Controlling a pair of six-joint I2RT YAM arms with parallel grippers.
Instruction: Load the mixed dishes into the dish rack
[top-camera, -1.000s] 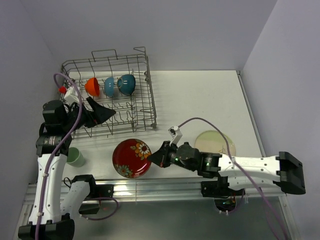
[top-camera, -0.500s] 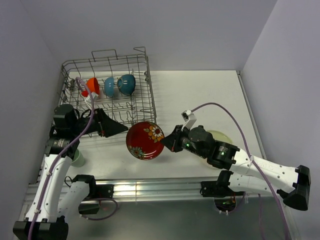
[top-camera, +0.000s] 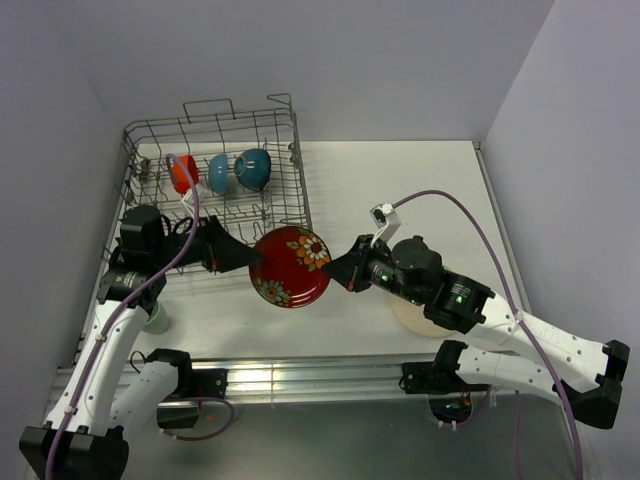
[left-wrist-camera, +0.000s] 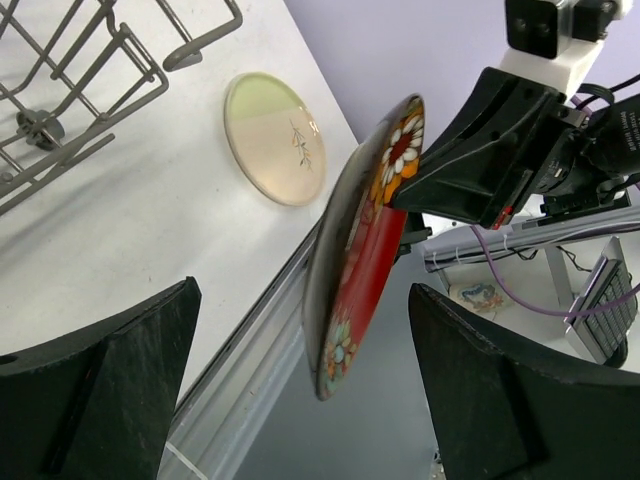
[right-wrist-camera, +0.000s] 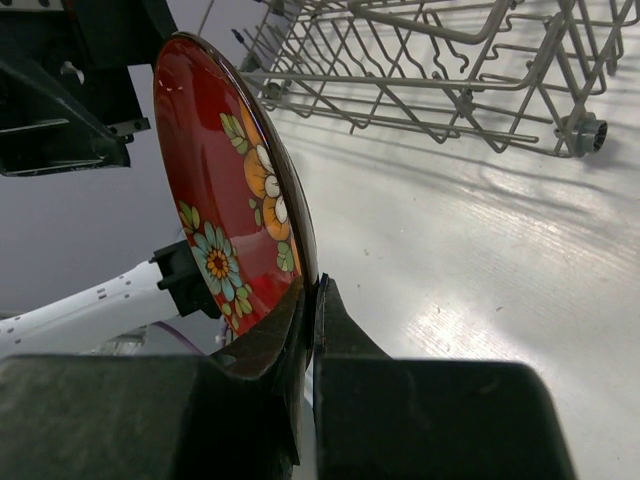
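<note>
My right gripper (top-camera: 350, 272) is shut on the rim of the red floral bowl (top-camera: 290, 266) and holds it facing up above the table, just right of the dish rack (top-camera: 300, 190). In the right wrist view the gripper (right-wrist-camera: 318, 300) pinches the rim of the bowl (right-wrist-camera: 235, 220). My left gripper (top-camera: 240, 258) is open at the bowl's left side. In the left wrist view the bowl (left-wrist-camera: 365, 250) stands between the open gripper's (left-wrist-camera: 302, 295) fingers without touching them. The orange bowl (top-camera: 181, 172), small blue bowl (top-camera: 217, 173) and teal bowl (top-camera: 253, 168) stand in the rack.
The pale green cup (top-camera: 155, 318) sits at the table's left front, partly behind my left arm. The cream plate (left-wrist-camera: 275, 140) lies flat at the right front, mostly hidden under my right arm in the top view (top-camera: 412, 318). The table's front rail runs below both arms.
My right gripper lifted the red bowl off the table and carried it up toward the rack. My left gripper swung right, out from over the rack, to the bowl.
</note>
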